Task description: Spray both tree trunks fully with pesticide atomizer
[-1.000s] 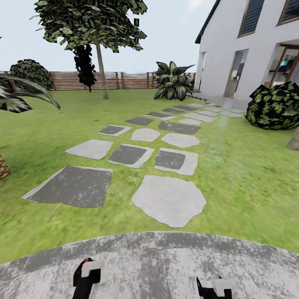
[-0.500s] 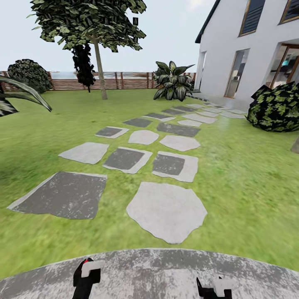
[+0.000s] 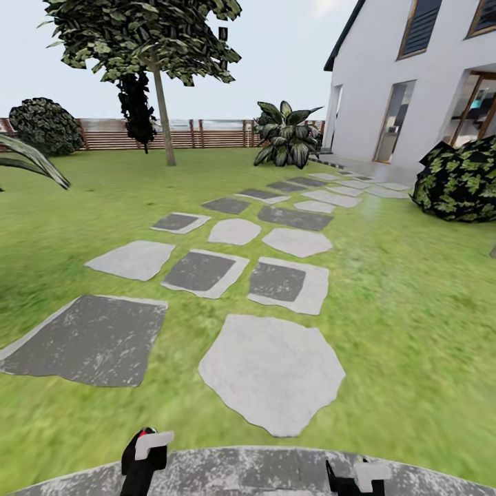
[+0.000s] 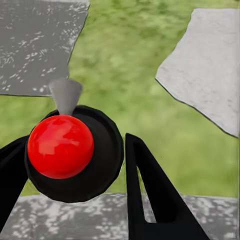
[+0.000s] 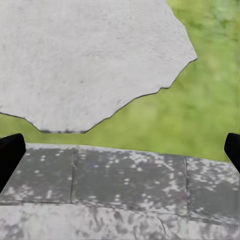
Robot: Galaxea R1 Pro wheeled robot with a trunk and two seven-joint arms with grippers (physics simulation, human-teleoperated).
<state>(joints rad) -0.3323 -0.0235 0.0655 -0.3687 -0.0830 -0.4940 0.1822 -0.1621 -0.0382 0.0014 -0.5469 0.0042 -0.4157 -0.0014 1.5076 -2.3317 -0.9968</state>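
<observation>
Black fingers (image 4: 150, 195) of the left gripper (image 4: 75, 165) sit either side of a black round body with a glossy red ball (image 4: 60, 146) on it and a grey cone tip (image 4: 65, 95) sticking out beyond; this looks like the pesticide atomizer (image 4: 100, 150), clamped between the left jaws. In the head view the left gripper (image 3: 143, 456) sits at the bottom edge, with a small red spot and a pale block on top. Right gripper (image 5: 120, 150): two black fingertips (image 5: 10, 155) at opposite edges of its wrist view, jaws wide apart, nothing between them. Right gripper (image 3: 358, 475) also shows low in the head view.

Under both grippers is a mottled grey curved paving slab (image 3: 262, 472). Just beyond it lies green grass floor (image 3: 413, 310), then a pale irregular stepping stone (image 3: 272, 372) and a dark grey square slab (image 3: 83, 341) beside it. More grey and pale stones (image 3: 282, 282) run on toward a white house (image 3: 413, 83) at right.

One tree (image 3: 148, 41) with a thin pale tree trunk (image 3: 164, 117) stands far ahead on the left, well apart from the jaws and the atomizer, in front of a brown slat fence (image 3: 200, 134). A near-black conifer (image 3: 134, 103) is just beside that trunk. Broad-leaf plant (image 3: 286, 134) near the house corner, dark round bush (image 3: 48, 125) far left, leafy bush (image 3: 458, 179) at right. A palm frond (image 3: 31, 162) enters at the left edge.
</observation>
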